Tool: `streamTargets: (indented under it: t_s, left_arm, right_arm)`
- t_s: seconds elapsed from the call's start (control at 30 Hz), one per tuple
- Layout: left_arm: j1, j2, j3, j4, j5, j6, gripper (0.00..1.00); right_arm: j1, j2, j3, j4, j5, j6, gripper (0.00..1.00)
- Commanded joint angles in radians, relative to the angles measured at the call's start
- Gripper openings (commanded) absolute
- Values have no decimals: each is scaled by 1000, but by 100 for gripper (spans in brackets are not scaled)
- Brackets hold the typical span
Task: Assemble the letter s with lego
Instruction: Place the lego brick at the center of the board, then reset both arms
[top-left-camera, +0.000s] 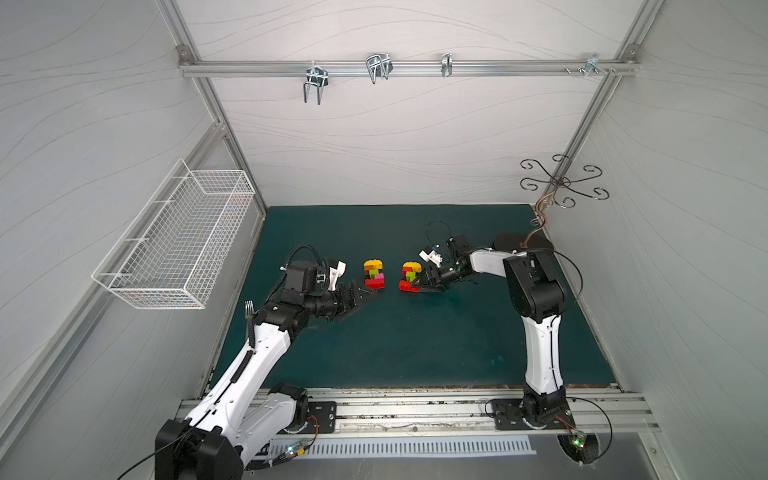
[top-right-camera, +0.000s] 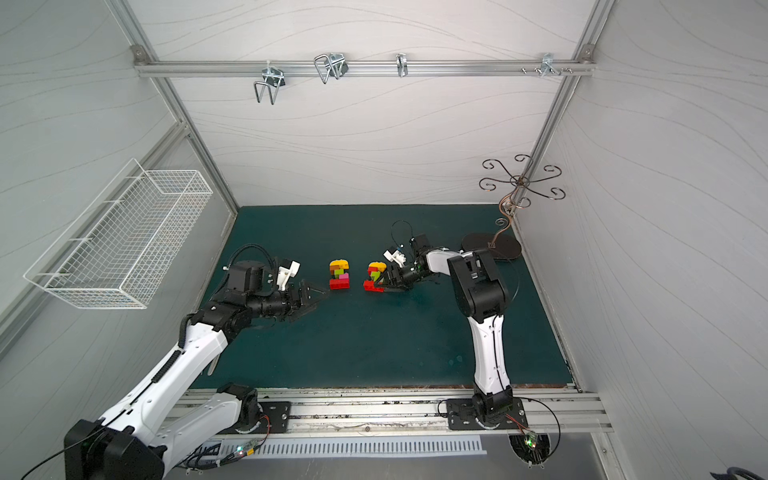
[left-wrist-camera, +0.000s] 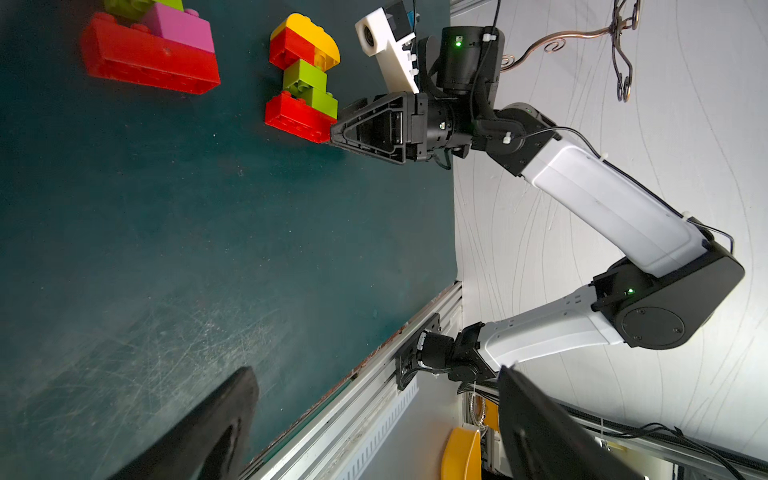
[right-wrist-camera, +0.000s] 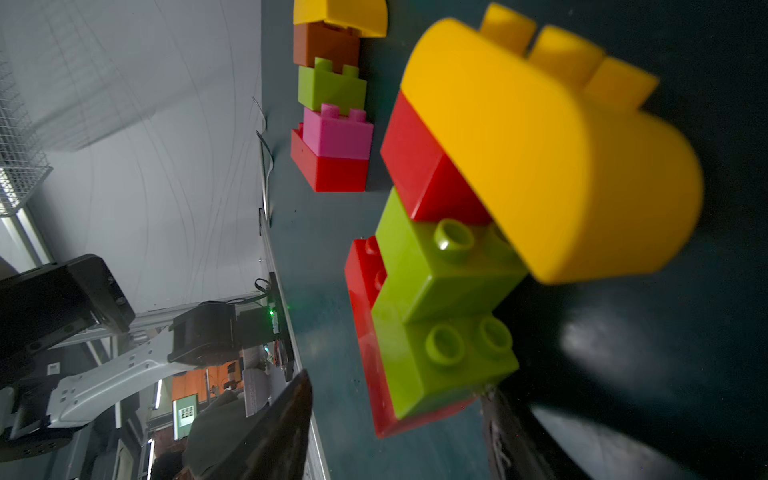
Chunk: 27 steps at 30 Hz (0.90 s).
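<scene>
Two lego builds lie flat on the green mat (top-left-camera: 415, 353) in both top views. The left build (top-left-camera: 374, 274) (top-right-camera: 340, 274) stacks yellow, orange-brown, lime green, pink and a red oblong (left-wrist-camera: 149, 54). The right build (top-left-camera: 410, 276) (top-right-camera: 375, 275) has a yellow round top (right-wrist-camera: 540, 145), a red square, two lime green bricks (right-wrist-camera: 440, 291) and a red oblong. My right gripper (top-left-camera: 417, 286) (right-wrist-camera: 395, 384) is open astride that build's red and green end; one finger (right-wrist-camera: 511, 432) touches it, the other stands clear. My left gripper (top-left-camera: 365, 297) (left-wrist-camera: 376, 374) is open and empty beside the left build.
A white wire basket (top-left-camera: 174, 245) hangs on the left wall. A curly metal hook stand (top-left-camera: 557, 183) has its dark base (top-left-camera: 519, 241) at the mat's back right, behind my right arm. An aluminium rail (top-left-camera: 415, 407) runs along the front edge.
</scene>
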Motion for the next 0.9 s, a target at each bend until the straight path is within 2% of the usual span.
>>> streamTargets:
  t_s: [0.0, 0.03, 0.07, 0.1, 0.23, 0.3, 0.37, 0.47, 0.57, 0.63, 0.73, 0.87]
  left_arm:
    - [5, -8, 63, -13, -22, 42, 93]
    - [4, -8, 69, -23, -31, 49, 93]
    - [4, -9, 77, -36, -47, 58, 93]
    - [6, -10, 85, -51, -67, 68, 94]
    - [4, -17, 150, -137, -263, 126, 95]
    - [4, -34, 165, -140, -428, 137, 96]
    - [4, -51, 164, -120, -628, 135, 97]
    - [4, -85, 72, 17, -875, 112, 97]
    - [4, -100, -59, 168, -1080, 96, 96]
    - [4, -96, -106, 213, -1186, 102, 96]
    - [4, -96, -189, 313, -1302, 144, 97]
    - [4, -116, -308, 479, -1416, 191, 97]
  right_arm:
    - [-5, -23, 9, -140, 199, -48, 70]
    - [-5, -28, 13, -155, 219, -54, 74]
    - [-5, -40, 12, -162, 244, -58, 96]
    - [-5, -52, 7, -165, 262, -60, 99]
    - [-18, -188, -65, -112, 363, -44, 99]
    - [-33, -307, -136, -47, 421, -45, 99]
    - [-67, -466, -264, 96, 513, -35, 99]
    - [-146, -697, -480, 336, 611, -45, 99]
    - [-228, -824, -636, 487, 671, -119, 99]
    - [-252, -852, -730, 590, 738, -173, 99]
    - [-291, -846, -858, 788, 743, -164, 99]
    - [-300, -750, -950, 1064, 798, -161, 99]
